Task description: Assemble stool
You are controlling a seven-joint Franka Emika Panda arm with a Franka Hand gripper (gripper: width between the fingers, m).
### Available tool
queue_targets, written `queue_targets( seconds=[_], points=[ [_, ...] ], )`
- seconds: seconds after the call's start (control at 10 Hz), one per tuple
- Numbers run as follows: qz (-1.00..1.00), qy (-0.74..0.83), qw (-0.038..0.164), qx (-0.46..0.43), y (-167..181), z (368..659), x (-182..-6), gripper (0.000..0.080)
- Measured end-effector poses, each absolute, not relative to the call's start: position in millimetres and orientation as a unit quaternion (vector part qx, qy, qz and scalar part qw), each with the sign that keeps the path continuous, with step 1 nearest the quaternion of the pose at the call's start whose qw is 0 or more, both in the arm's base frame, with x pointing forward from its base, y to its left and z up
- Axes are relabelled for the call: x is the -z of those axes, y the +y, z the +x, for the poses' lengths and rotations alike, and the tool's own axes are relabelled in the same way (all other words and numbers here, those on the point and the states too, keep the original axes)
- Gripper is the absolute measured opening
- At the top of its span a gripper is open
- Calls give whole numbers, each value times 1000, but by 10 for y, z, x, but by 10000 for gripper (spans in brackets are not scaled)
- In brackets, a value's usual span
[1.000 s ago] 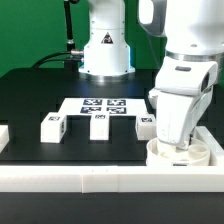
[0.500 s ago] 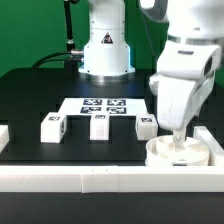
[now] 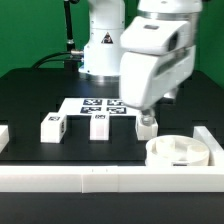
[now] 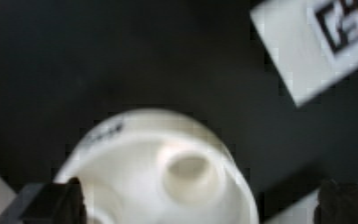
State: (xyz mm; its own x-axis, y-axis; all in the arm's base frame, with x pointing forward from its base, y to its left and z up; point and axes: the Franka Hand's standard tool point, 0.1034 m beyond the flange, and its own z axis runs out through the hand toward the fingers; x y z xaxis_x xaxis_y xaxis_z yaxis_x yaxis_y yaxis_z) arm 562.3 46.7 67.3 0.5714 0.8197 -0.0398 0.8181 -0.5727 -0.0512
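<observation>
The white round seat (image 3: 178, 152) lies flat in the front corner on the exterior view's right, against the white rails. Three white tagged legs stand in a row: one on the left (image 3: 53, 127), one in the middle (image 3: 99, 125), and one on the right (image 3: 149, 127), partly hidden by the arm. My gripper (image 3: 143, 117) hangs above the seat's left part. In the blurred wrist view the seat (image 4: 158, 165) shows below my gripper (image 4: 202, 208), whose dark fingers (image 4: 60, 200) stand wide apart, holding nothing.
The marker board (image 3: 100, 103) lies flat behind the legs. White rails (image 3: 90, 176) edge the black table at the front and right. The robot base (image 3: 104, 50) stands at the back.
My gripper has lifted off the seat and swung toward the exterior view's left, to above the seat's left part. The seat stays in the corner.
</observation>
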Motion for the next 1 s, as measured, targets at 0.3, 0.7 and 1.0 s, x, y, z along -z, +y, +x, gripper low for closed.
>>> queue_targets(
  seconds=[0.3, 0.7, 1.0],
  points=[
    [-887, -461, 17, -34, 339, 5553, -624, 649],
    [-941, -335, 19, -35, 355, 5538, -604, 649],
    [-995, -93, 27, -35, 361, 5411, -485, 649]
  ],
)
